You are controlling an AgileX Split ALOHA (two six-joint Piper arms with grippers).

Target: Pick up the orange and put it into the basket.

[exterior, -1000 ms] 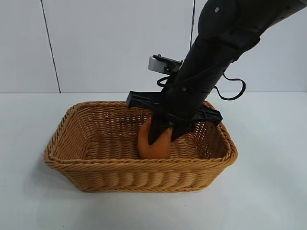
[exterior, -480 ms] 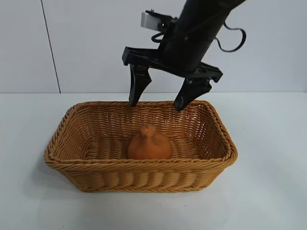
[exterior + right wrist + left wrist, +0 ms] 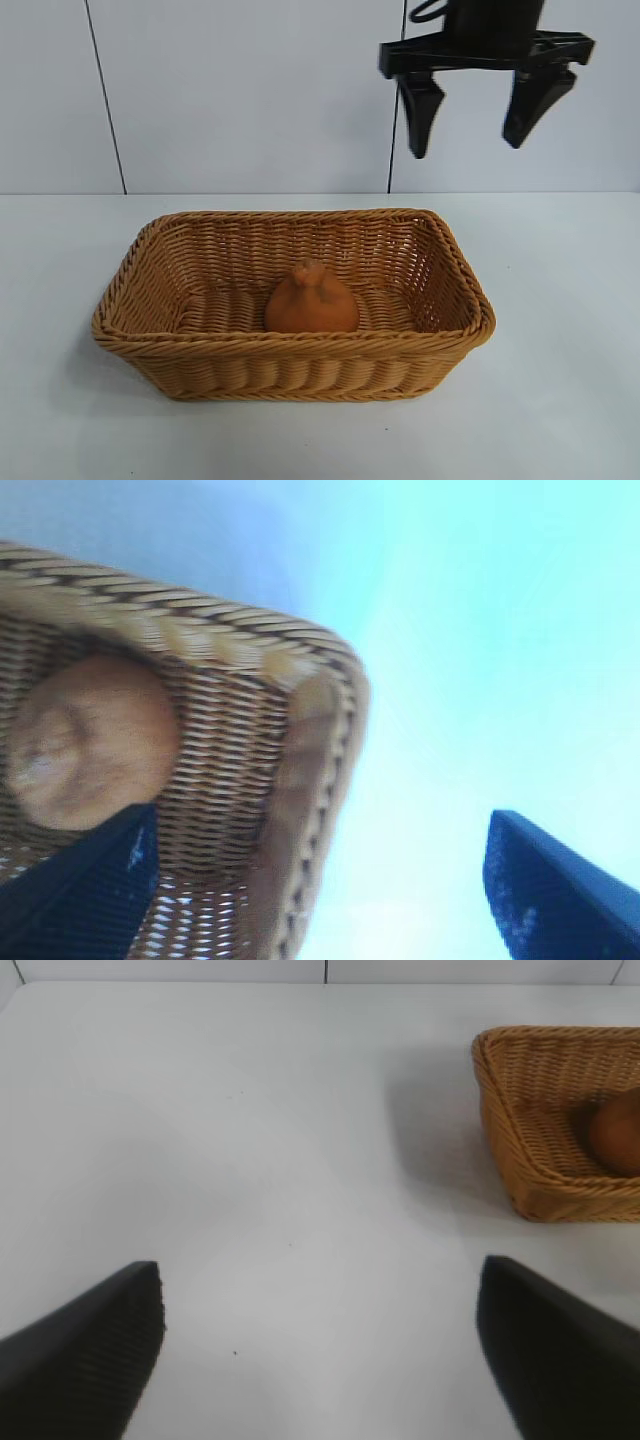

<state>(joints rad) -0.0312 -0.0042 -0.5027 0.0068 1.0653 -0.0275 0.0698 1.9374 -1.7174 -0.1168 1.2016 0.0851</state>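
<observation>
I see a white table (image 3: 560, 400), plain and matte, with a few tiny dark specks. Behind it a pale panelled wall (image 3: 240, 90), split by thin vertical seams.
</observation>
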